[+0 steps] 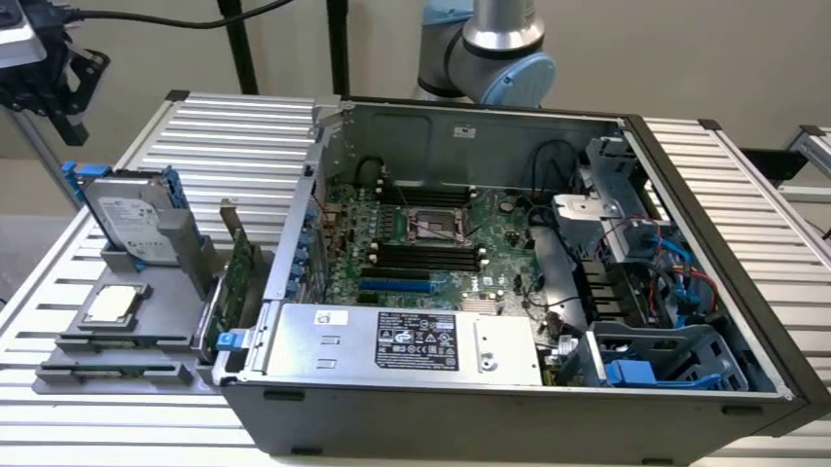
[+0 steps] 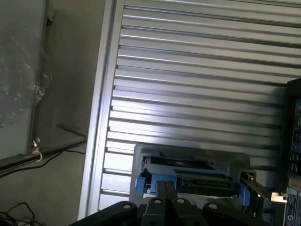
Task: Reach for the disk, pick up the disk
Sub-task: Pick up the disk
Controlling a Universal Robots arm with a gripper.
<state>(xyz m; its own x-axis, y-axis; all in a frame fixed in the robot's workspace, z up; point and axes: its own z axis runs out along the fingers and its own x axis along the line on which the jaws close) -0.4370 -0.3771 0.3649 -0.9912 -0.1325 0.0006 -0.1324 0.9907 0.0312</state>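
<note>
**Disk stands on edge below the shut claw**

The claw (image 2: 165, 186) has its two fingers pressed together and grips nothing. In the wrist view the disk (image 2: 197, 181) sits just past the fingertips, seen from above along its top edge, with blue plastic at both ends. There is clear air between claw and disk, so they are not touching.

The disk stands upright in a grey holder (image 2: 188, 153) on the slatted table (image 2: 188, 70), and its long top edge runs level. By my reading, the seam between the fingers crosses that edge. That means the fingers would part along the disk's length, not across its thin side.

In the exterior view the disk (image 1: 130, 219) is on the exterior view's left of the open computer case (image 1: 520, 409), near it but apart. Its labelled face is turned toward the camera.
</note>
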